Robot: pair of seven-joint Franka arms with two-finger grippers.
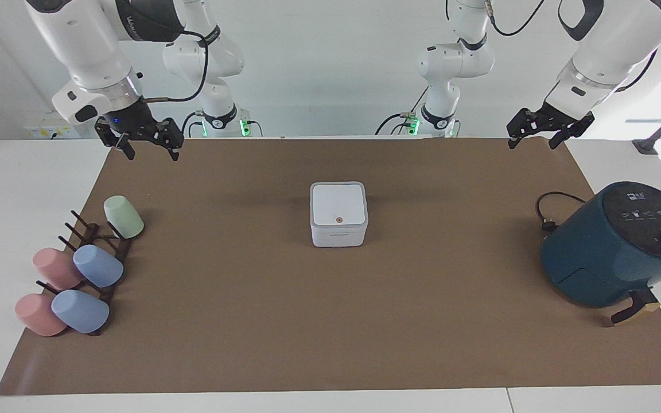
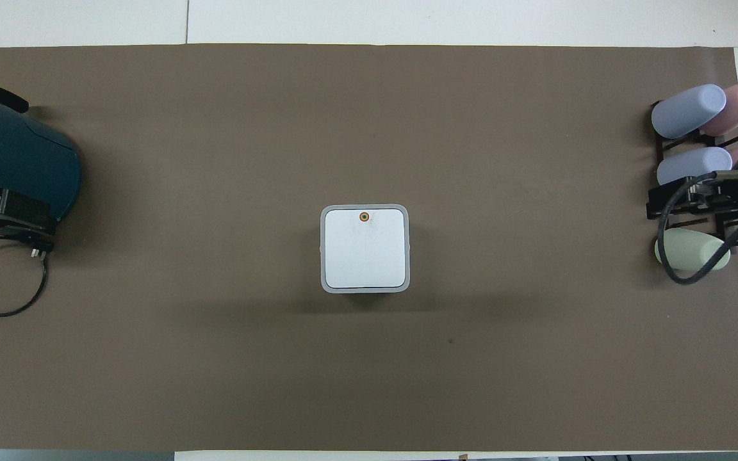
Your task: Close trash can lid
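Note:
The trash can (image 1: pixel 339 236) is a small white cube in the middle of the brown mat, also in the overhead view (image 2: pixel 365 289). Its lid (image 1: pixel 338 203) lies flat and shut on it, orange-ringed dot up, as the overhead view (image 2: pixel 364 253) also shows. My left gripper (image 1: pixel 534 137) is open and empty, raised over the mat's corner at the left arm's end, well away from the can; it shows over the air fryer's side in the overhead view (image 2: pixel 4 210). My right gripper (image 1: pixel 148 148) waits, open and empty, raised over the mat's corner at the right arm's end (image 2: pixel 696 195).
A dark teal air fryer (image 1: pixel 611 246) with a black cord (image 1: pixel 548 209) stands at the left arm's end. A dark rack (image 1: pixel 104 258) with several pastel cups lies at the right arm's end. A brown mat (image 1: pixel 330 321) covers the table.

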